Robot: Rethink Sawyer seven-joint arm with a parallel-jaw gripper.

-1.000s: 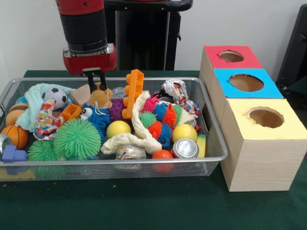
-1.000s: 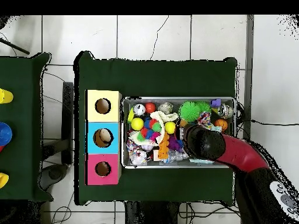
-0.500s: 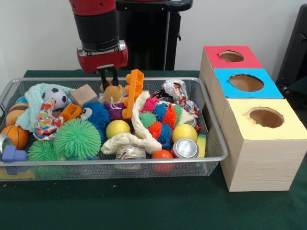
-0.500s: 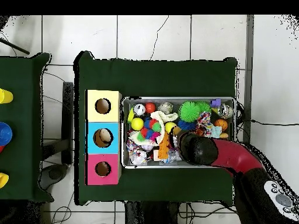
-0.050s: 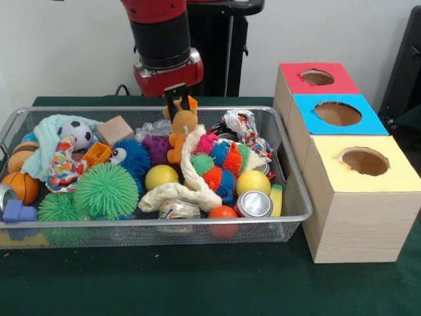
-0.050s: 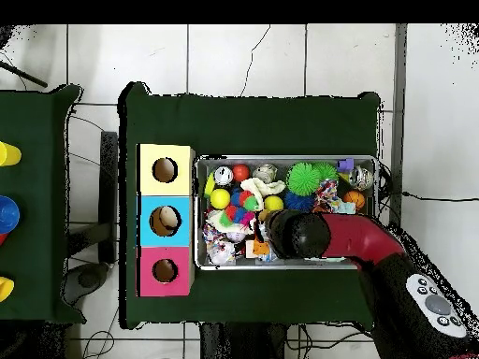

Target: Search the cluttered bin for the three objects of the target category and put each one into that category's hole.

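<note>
Over the last second the arm (image 5: 161, 39) has swung from the bin's left part toward the boxes, carrying a small tan plush toy (image 5: 184, 120) over the pile; the toy now hangs above the clutter at the back of the bin (image 5: 297, 214), just in front of the orange brick (image 5: 176, 146). The three boxes, red (image 5: 316, 78), blue (image 5: 337, 113) and yellow (image 5: 364, 161), stand in a row just beside the bin, each with a round hole on top. Inside the wire bin lie spiky green balls (image 5: 105, 190), a white rope (image 5: 187, 187), yellow balls (image 5: 162, 176), cans and other odds. The gripper (image 5: 176, 104) has its jaws closed on the plush's top, so the toy dangles below them. The grip looks shallow, a pinch of soft fabric, and I judge the toy could slip free on the way to a box and drop back into the pile or onto the green cloth between bin and boxes. Its dangling body might also catch the bin's rim or a hole's edge if carried low. Only the front view shows the jaws and the plush; from overhead the arm (image 6: 323, 236) hides both. The overhead view instead shows the whole row of holes from above, and something pale already lying inside the blue box's hole (image 6: 166, 221), which the front view cannot see.
</note>
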